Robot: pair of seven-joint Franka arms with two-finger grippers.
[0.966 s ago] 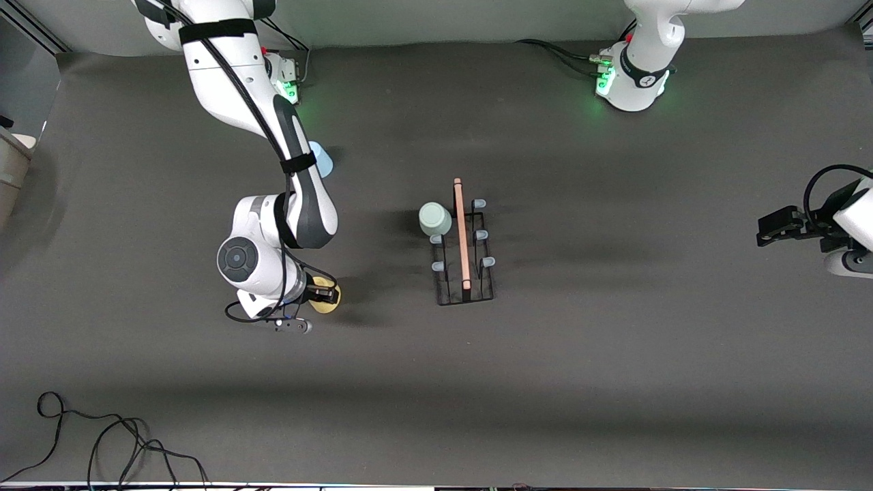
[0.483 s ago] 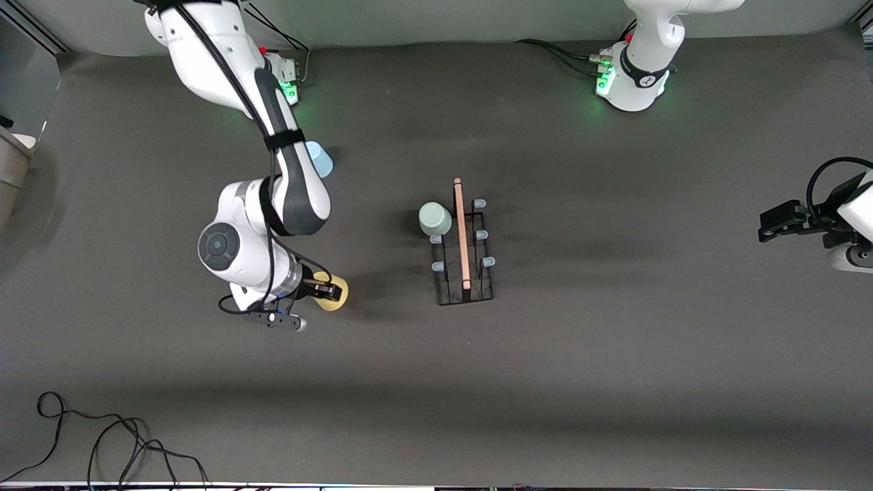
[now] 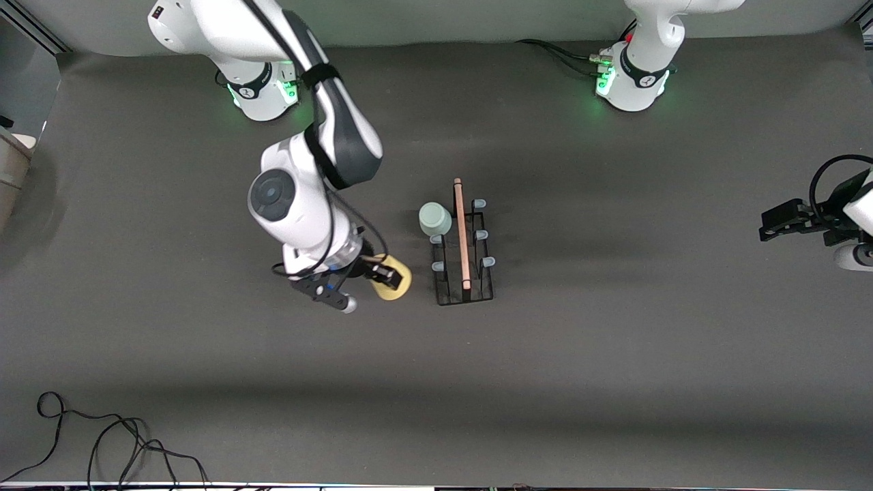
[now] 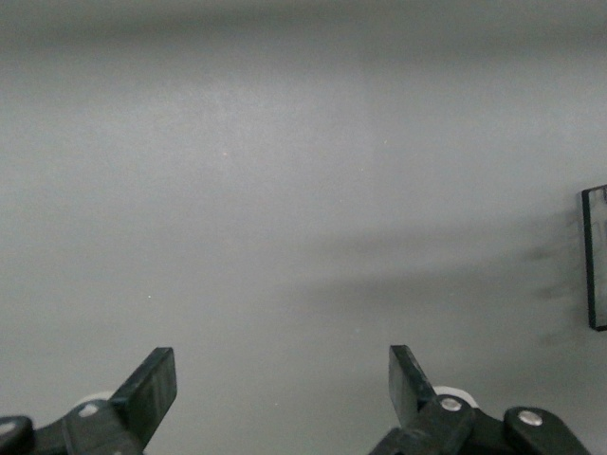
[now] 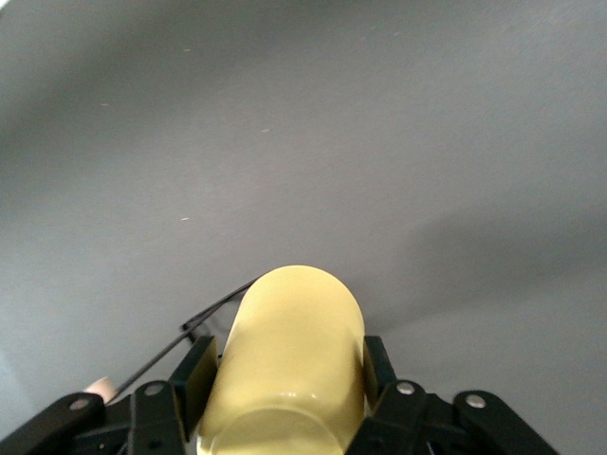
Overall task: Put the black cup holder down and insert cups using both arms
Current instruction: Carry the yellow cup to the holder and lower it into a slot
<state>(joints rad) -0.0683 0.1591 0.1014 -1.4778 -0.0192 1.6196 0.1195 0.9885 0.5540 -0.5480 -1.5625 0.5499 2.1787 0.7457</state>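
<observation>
Holding the yellow cup (image 3: 393,286) clamped between its fingers (image 5: 194,374), our right gripper (image 3: 379,271) hangs over the tabletop (image 3: 614,382) just beside the black cup holder (image 3: 464,254), toward the right arm's end. The rack sits mid-tabletop, well in from every edge, with the grey-green cup (image 3: 434,219) on one peg. Our left gripper (image 3: 774,225) waits by the left arm's end edge, fingers (image 4: 152,389) wide apart.
</observation>
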